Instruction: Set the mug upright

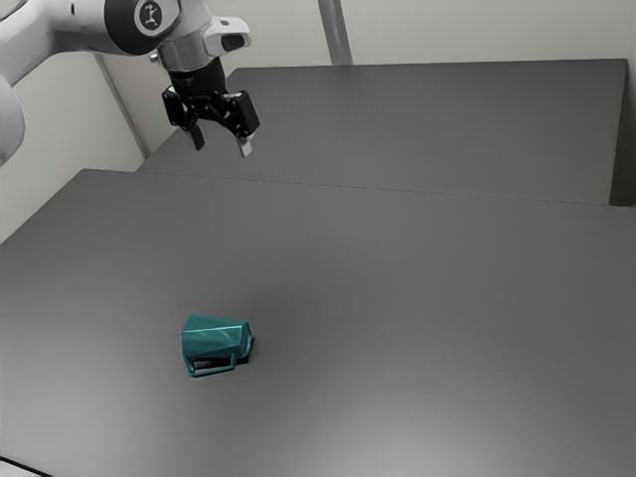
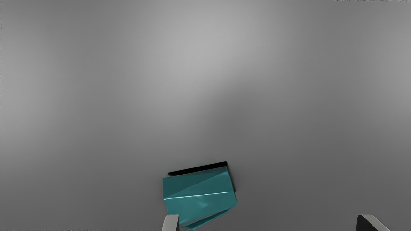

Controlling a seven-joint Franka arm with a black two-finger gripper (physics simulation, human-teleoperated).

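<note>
Jaws of the black two-finger gripper (image 1: 222, 149) are standing wide, gripping nothing. They're hanging well above the grey, flat-topped counter (image 1: 397, 298), and the white-and-black robot arm (image 1: 94, 27) is reaching in from the exterior view's left. Teal faceted mug (image 1: 216, 339) is lying on its side on the counter, well apart from the jaws; its angular handle (image 1: 212, 369) is sticking out sideways. Which way the mouth is facing, I'm not calling. Status: upright goal isn't being met. By my read, gripping, turning onto the base and releasing are all remaining.
</note>
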